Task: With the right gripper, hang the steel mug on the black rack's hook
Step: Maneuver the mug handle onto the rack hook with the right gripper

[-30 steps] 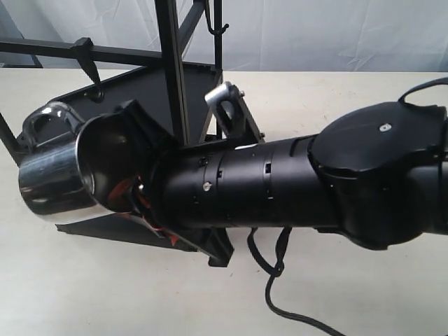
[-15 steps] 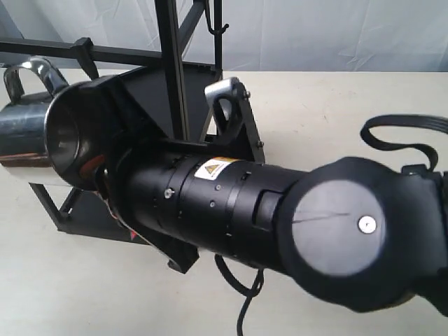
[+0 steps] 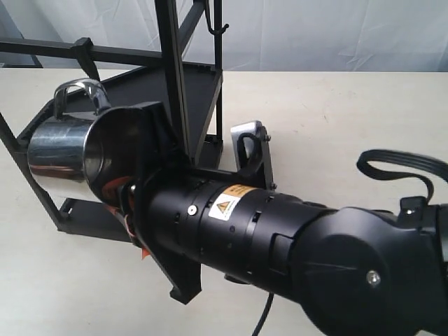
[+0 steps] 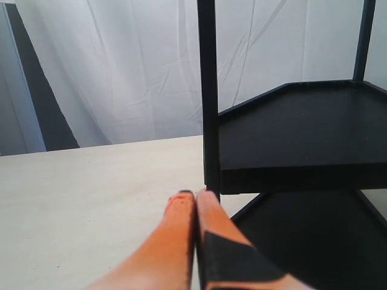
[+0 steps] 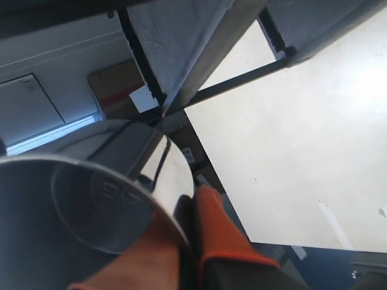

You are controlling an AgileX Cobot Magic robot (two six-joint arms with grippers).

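The steel mug (image 3: 59, 150) lies on its side in the air at the left, mouth toward the arm, its looped handle (image 3: 77, 91) pointing up. My right gripper (image 3: 106, 183) is shut on the mug's wall at the rim, one orange pad inside and one outside. In the right wrist view the mug (image 5: 91, 199) fills the near side beside the gripper (image 5: 190, 208). The hook (image 3: 87, 59) points down from the black rack (image 3: 171, 63)'s horizontal bar, its tip just above the handle; contact cannot be told. My left gripper (image 4: 195, 199) is shut and empty beside a rack post (image 4: 208, 121).
A thin wire hook (image 3: 217, 28) hangs at the rack's top. The rack's two shelves (image 4: 290, 139) lie close to the left gripper. A black cable (image 3: 399, 164) loops off the right arm over the pale tabletop (image 3: 336, 112). White curtains hang behind.
The right arm has carried the mug rightward and a little lower, from the view's far left edge to under the peg. The arm has rolled and the handle stays upward.
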